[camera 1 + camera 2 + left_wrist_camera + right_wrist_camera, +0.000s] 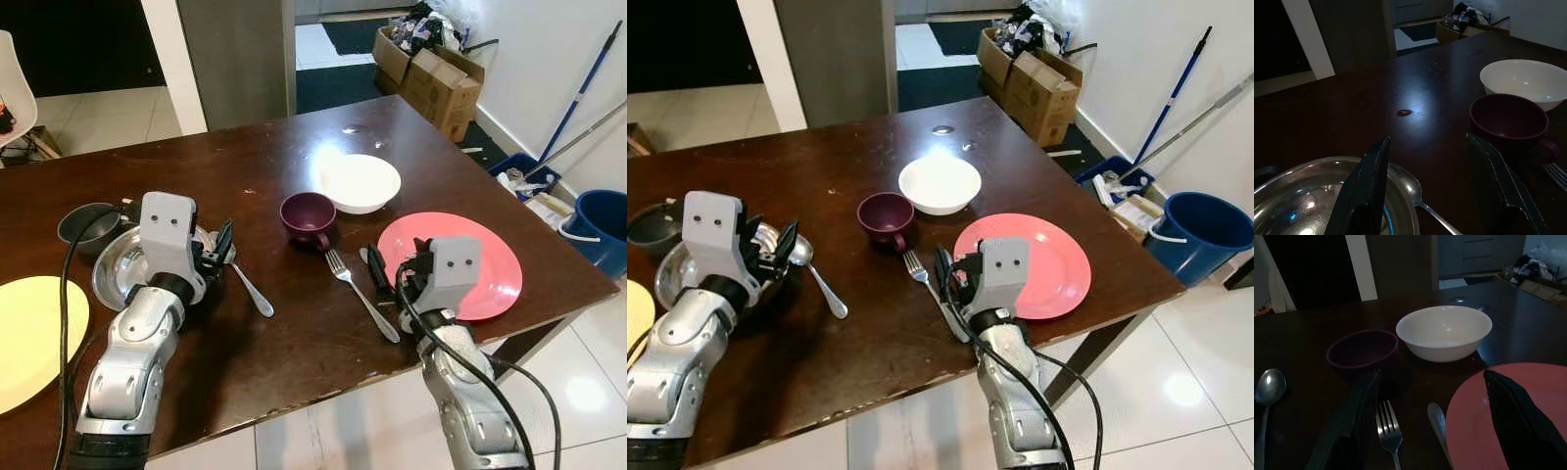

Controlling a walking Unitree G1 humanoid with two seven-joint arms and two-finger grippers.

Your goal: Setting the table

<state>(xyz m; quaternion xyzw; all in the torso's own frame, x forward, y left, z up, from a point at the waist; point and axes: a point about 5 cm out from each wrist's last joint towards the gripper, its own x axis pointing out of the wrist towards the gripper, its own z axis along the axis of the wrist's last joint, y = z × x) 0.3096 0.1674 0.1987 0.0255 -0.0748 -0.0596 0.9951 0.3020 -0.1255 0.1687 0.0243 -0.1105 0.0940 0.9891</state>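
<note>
On the dark wooden table lie a pink plate [465,257], a white bowl [360,182] and a purple mug [308,217]. A fork [358,290] and a knife [1439,426] lie just left of the pink plate. My right gripper [397,264] is open, low over the table, with the fork and knife between its fingers [1352,421] and one finger over the plate's rim. My left gripper [217,257] is open beside a silver bowl [122,269], above the head of a spoon [247,282]. Neither gripper holds anything.
A dark grey bowl [83,225] and a yellow plate [34,333] sit at the table's left. Right of the table stand cardboard boxes [431,73], a blue bucket [600,227] and a mop [578,93]. The table's front edge is close to my arms.
</note>
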